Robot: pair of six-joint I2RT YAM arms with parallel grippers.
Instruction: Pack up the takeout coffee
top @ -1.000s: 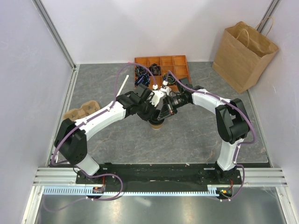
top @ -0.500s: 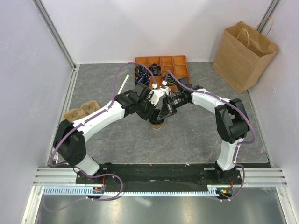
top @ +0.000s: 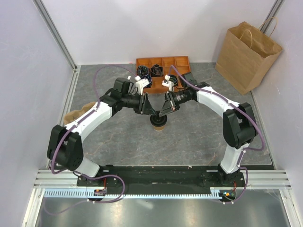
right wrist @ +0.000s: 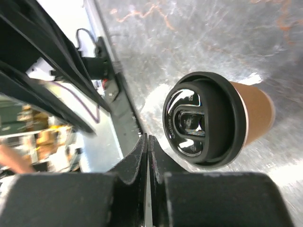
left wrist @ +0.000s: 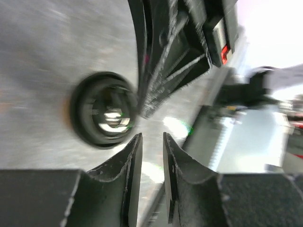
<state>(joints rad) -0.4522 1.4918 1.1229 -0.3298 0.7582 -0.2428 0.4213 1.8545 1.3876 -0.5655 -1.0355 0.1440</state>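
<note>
The takeout coffee (top: 159,122) stands free between the nearly closed left gripper (top: 145,103) and closed, empty right gripper (top: 165,106), so nothing is held.

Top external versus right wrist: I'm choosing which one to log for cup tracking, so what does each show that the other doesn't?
Only the top external view shows the paper bag at the far right corner, the orange tray, the cardboard carrier by the left wall, and both arms flanking the takeout coffee, which stands upright on the table. Only the right wrist view shows the lid's moulded detail and the right tool with fingers pressed together, holding nothing. Both show the lidded cup, ungripped, and the left tool nearby.
</note>
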